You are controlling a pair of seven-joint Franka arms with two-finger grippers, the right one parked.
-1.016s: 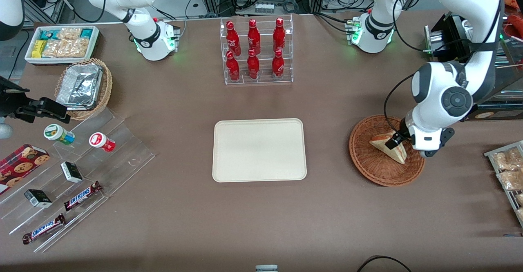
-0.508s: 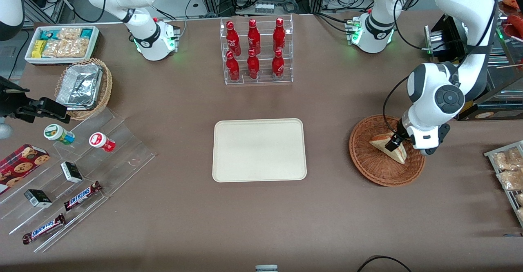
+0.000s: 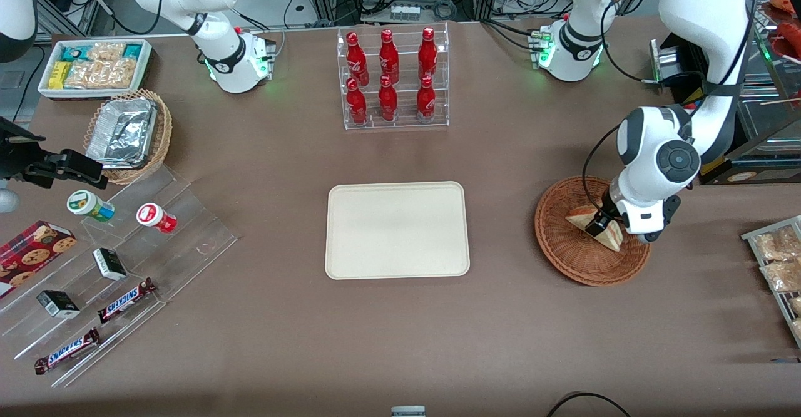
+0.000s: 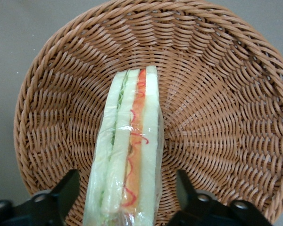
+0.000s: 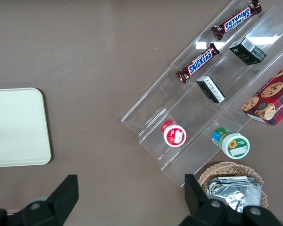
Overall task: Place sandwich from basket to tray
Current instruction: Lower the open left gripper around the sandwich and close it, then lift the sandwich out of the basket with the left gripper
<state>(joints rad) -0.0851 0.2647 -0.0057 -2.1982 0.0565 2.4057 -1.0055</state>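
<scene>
Sandwich [image 4: 129, 155] lay in basket [image 4: 217, 94], wrapped in film. We saw gripper [image 4: 125, 197] spread wide astride it, fingers not touching. Risks we judged: film slipping, soft bread crushed, wedge tilting out en route to tray [image 3: 397, 230].

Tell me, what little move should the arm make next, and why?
Probably close the tool on the sandwich. Its fingers stand open on either side of the wedge, which lies in the basket, and the tray holds nothing.
</scene>
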